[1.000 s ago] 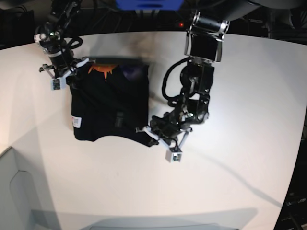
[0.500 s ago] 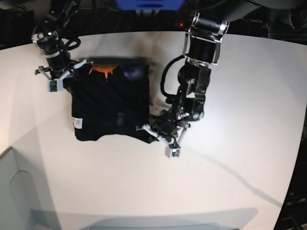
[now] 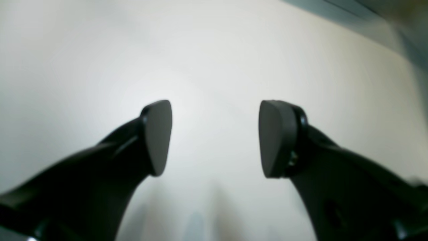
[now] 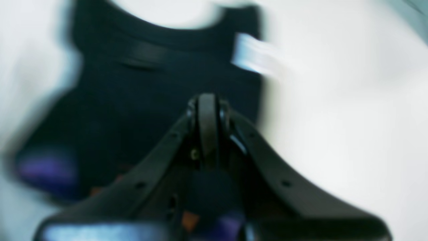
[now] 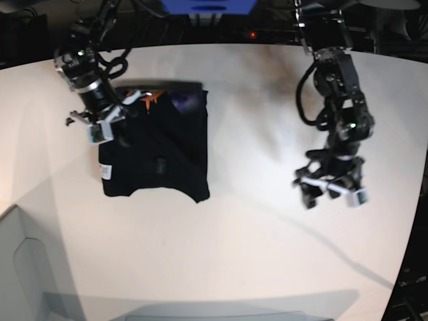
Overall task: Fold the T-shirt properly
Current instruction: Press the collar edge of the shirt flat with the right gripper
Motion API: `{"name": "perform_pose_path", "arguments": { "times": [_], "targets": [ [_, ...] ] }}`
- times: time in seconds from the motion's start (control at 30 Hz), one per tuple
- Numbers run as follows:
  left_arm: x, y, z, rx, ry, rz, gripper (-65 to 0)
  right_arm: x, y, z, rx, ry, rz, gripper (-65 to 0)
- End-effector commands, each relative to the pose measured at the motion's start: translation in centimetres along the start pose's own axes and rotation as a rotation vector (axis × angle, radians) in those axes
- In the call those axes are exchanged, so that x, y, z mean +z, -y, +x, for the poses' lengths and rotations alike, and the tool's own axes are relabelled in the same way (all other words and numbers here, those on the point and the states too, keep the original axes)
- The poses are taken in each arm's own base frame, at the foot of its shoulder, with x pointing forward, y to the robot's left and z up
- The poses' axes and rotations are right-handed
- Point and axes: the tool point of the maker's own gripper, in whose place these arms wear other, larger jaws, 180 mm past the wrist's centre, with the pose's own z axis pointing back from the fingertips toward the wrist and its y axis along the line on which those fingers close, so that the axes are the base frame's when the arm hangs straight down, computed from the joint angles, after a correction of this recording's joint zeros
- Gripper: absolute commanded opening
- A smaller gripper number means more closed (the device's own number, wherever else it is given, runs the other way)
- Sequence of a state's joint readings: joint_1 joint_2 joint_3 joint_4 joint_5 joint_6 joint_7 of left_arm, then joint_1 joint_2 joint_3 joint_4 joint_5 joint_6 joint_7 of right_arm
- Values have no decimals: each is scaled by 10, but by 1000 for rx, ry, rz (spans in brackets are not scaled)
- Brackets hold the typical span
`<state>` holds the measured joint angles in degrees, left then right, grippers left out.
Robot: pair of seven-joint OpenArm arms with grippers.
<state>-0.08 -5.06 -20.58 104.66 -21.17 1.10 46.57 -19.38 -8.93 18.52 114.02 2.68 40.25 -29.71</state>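
Your T-shirt (image 5: 155,150) lies folded into a rough dark rectangle on the white counter (image 5: 221,261), at about 10 o'clock from the middle of the base view. An orange patch of print shows at its far edge, toward 12 o'clock, with a purple patch just beside it. 1 small white label sits at the shirt's 9 o'clock edge, low on that side, and another small label lies near the middle of the cloth. The near edge, toward 6 o'clock, dips into a shallow curve.

Your right pincer (image 4: 208,120) has its tips pressed together. In the right wrist view they make a single dark ridge over the black cloth, with purple and orange print blurred beneath the arm. Whether any cloth is caught between the tips you cannot tell from that blurred view. In the base view this pincer sits at the shirt's 10 o'clock corner, held well above the fabric.

Your left pincer (image 3: 214,137) stands with its 2 pads wide apart and nothing between them, only bare counter below. In the base view it hangs at about 3 o'clock, well apart from the shirt.
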Motion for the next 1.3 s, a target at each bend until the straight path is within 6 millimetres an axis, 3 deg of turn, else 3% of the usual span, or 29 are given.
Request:
{"name": "perform_pose_path", "arguments": {
  "times": [0.0, 0.07, 0.13, 0.23, 0.4, 0.53, 0.8, 0.9, 1.03, 1.13, 1.27],
  "targets": [
    [9, -10, 17, 13, 59, 14, -256, -1, -15, 15, -1, 58, 43, -650],
    [28, -57, 26, 41, 95, 130, -256, -9, -47, 20, 14, 69, 133, -650],
    [43, -93, 33, 51, 121, 218, -256, -16, -72, 21, 14, 72, 208, -650],
    [57, -117, 38, 70, 138, 262, -256, -24, -94, 9, -4, 42, 276, -650],
    [67, -124, 38, 101, 134, 224, -256, -31, -117, -23, -43, -41, 344, -650],
    [68, -124, 34, 111, 122, 212, -256, -20, -135, -55, -35, -126, 408, -650],
    [68, -124, 34, 111, 122, 214, -256, -12, -134, -99, 13, -244, 455, -650],
    [68, -124, 34, 111, 122, 214, -256, -10, -129, -80, 38, -194, 443, -650],
    [70, -126, 30, 109, 113, 220, -256, -3, -121, -21, 111, -42, 405, -650],
    [71, -125, 31, 105, 117, 218, -256, -13, -115, 7, 148, 24, 388, -650],
    [72, -125, 30, 101, 114, 219, -256, -37, -113, -16, 124, -43, 405, -650]
  ]
}}
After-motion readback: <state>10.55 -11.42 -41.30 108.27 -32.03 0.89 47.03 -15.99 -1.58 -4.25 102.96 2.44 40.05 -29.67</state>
